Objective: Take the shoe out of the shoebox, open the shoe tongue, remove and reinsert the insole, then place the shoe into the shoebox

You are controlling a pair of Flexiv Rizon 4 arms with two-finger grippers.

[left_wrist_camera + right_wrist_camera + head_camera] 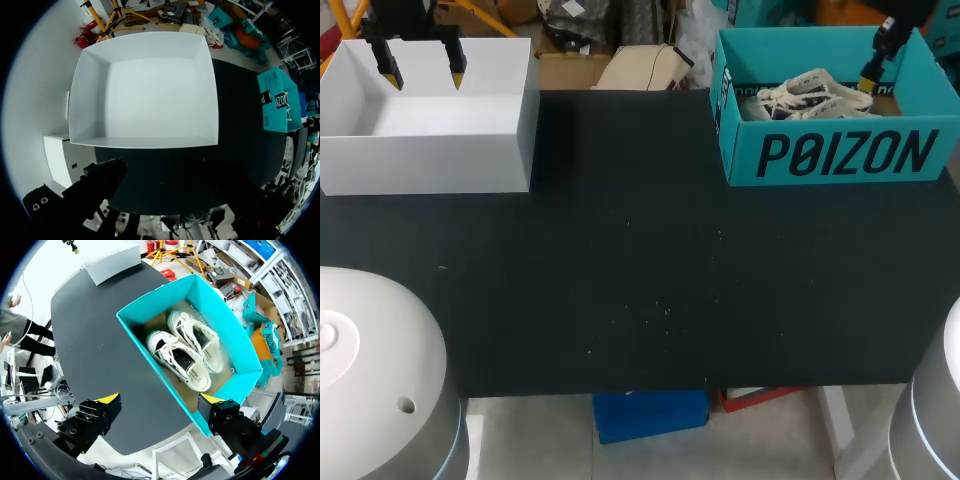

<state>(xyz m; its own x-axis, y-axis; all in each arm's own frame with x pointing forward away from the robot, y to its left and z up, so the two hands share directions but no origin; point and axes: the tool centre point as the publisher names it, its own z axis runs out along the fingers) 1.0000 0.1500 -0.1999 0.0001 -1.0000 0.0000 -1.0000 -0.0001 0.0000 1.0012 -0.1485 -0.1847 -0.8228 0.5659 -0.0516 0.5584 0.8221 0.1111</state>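
**Opening stage of the shoe task, head view.** The teal shoebox (840,155) is standing open at the upper right of the frame, on the black desk (640,280). A pair of white lace-up sneakers (805,95) is lying side by side inside it.

The right gripper (160,400) is hanging above this box, its jaws spread wide and gripping nothing. In the right wrist view the sneakers are lying ahead of the two yellow tips and well apart from them.

The left gripper (424,76) is hovering at the upper left of the frame over an open white box (430,150). Its jaws are likewise apart and holding nothing.

**Progress, judged from this layout:** no step is done yet.
- **In hand:** neither sneaker is out of the teal shoebox, so lifting one out is the current step. It is probably falling to the right arm, which is sitting directly over the pair.
- **Waiting:** opening the tongue, pulling the insole out and sliding it back in, and returning the shoe to the teal shoebox.

Whether the laces are tied tight enough to hinder the tongue cannot be told from here.
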